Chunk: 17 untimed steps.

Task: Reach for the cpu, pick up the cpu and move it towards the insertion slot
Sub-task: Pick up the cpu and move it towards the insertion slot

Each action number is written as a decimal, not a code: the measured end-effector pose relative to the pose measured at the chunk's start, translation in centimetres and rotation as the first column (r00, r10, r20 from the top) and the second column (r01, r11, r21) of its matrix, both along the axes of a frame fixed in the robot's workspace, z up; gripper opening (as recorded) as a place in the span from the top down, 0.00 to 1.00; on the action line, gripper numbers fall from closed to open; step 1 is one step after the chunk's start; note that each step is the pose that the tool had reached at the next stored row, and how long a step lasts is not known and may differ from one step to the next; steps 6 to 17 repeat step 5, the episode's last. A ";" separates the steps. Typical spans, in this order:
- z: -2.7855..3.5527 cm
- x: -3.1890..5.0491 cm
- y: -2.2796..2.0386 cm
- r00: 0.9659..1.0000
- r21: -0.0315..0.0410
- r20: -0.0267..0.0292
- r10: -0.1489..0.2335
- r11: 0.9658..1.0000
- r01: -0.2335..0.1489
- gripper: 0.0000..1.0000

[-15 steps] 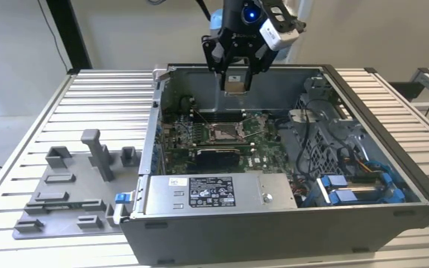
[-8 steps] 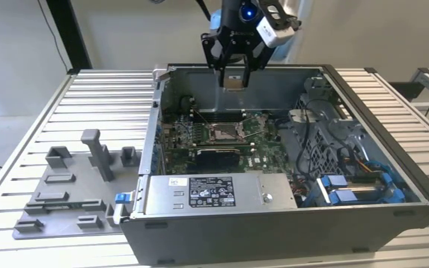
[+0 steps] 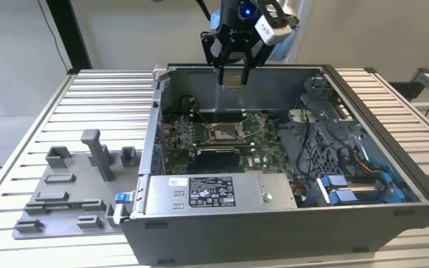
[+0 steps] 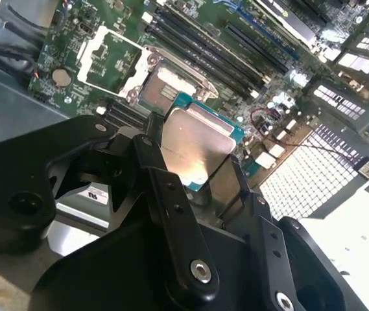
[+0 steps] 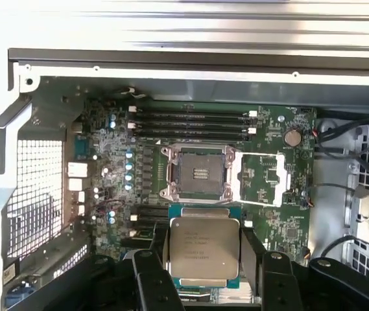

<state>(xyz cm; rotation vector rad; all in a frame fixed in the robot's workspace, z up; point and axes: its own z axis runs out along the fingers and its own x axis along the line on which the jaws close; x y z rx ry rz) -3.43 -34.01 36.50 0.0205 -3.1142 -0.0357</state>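
Resting on one slatted metal table (image 3: pixel 103 106), one open grey computer case (image 3: pixel 289 223) holds one green motherboard (image 5: pixel 106 162), with one grey plastic fixture tray (image 3: pixel 62 192) lying just beside the case on the exterior view's left. One arm comes down from above over the case's far long wall, its black gripper (image 3: pixel 233 78) pointing straight down, well above the board. One cpu (image 5: pixel 203 249) (flat square chip, dull silver lid, teal-green rim) is pinched between two black fingers (image 5: pixel 153 282), the jaws closed only as far as the chip's width. One insertion slot (image 5: pixel 198 173), a shiny square metal frame with a brownish centre, sits on the board beneath and apart from the chip.
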 end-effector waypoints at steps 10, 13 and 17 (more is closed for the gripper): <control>0.00 0.00 0.08 1.000 0.000 0.000 0.000 1.000 0.000 1.00; 0.00 0.00 0.08 1.000 0.000 0.000 0.000 1.000 0.000 1.00; 0.00 0.00 0.08 1.000 0.000 0.000 0.000 1.000 0.000 1.00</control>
